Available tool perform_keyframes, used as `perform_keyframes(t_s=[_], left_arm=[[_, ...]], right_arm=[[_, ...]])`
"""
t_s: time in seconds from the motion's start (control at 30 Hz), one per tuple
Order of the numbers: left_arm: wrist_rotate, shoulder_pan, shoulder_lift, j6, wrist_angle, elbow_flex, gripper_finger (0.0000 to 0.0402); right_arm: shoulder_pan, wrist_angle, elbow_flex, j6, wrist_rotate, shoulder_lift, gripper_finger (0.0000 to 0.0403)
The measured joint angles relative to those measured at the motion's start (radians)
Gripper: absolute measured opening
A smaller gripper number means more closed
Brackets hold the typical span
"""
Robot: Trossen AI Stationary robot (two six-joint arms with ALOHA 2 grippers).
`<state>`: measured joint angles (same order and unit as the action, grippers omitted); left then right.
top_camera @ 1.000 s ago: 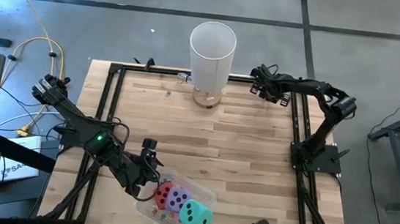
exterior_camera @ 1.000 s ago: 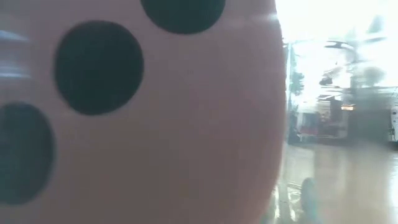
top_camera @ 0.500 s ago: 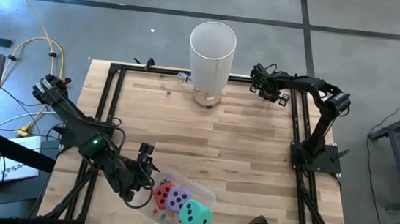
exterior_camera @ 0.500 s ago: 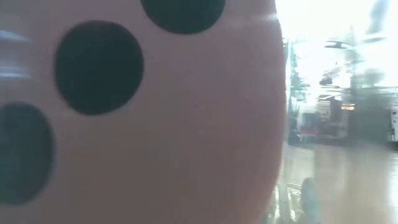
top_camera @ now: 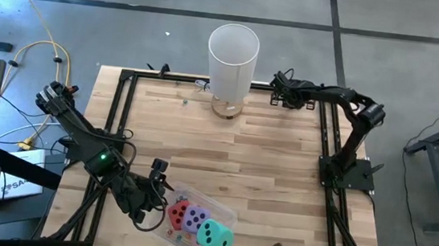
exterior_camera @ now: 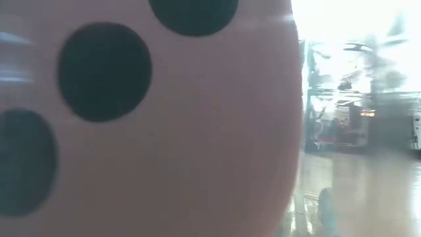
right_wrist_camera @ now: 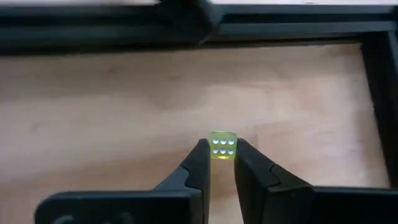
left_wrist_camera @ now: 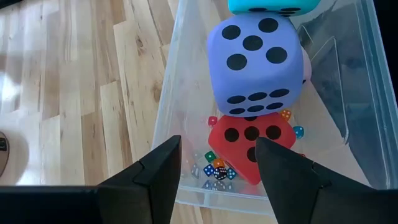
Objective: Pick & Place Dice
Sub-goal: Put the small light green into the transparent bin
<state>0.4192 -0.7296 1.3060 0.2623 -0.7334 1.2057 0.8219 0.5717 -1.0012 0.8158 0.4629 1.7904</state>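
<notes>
Bench: wooden slats point(top_camera: 225, 152) inside a black frame, seen from above on a grey concrete floor.
Cylinder: a tall white tube point(top_camera: 232, 56) is stood upright near the far edge of the bench, about midway along it.
Box: a clear plastic box point(top_camera: 225, 211) is set at the near edge, holding the foam dice.
Dice: the red one point(left_wrist_camera: 252, 143), the purple one point(left_wrist_camera: 255, 62) and the teal one point(left_wrist_camera: 273, 6) are seen in the box, with tiny coloured dice point(left_wrist_camera: 214, 171) lying loose on its floor; a pink die point(exterior_camera: 164, 131) fills most of the low view.
Left gripper point(left_wrist_camera: 217, 158): held over the box end nearest the red die, jaws partly open, nothing gripped.
Right gripper point(right_wrist_camera: 217, 155): placed near the far right corner of the bench, fingers closed against a tiny yellow-green die point(right_wrist_camera: 222, 145).
</notes>
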Motion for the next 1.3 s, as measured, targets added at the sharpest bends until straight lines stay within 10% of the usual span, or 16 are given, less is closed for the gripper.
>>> perform_keyframes(t_s=[0.4, 0.7, 1.03, 1.3], left_arm=[[0.001, 0.000, 0.000, -0.013, 0.001, 0.000, 0.0197], [0.021, 0.013, 0.000, -0.117, 0.034, 0.000, 0.0197], [0.024, 0.052, 0.000, -0.167, 0.087, 0.000, 0.0197], [0.024, 0.061, 0.000, -0.216, 0.180, 0.000, 0.0197]], right_arm=[[-0.391, 0.264, 0.000, 0.043, 0.270, -0.268, 0.0035], [-0.939, -0.004, 0.000, 0.038, 0.352, -0.474, 0.0035], [-1.238, -0.723, 0.000, -0.844, -0.175, -0.426, 0.0035], [-1.233, -0.879, -0.137, -0.999, -0.490, -0.202, 0.0035]])
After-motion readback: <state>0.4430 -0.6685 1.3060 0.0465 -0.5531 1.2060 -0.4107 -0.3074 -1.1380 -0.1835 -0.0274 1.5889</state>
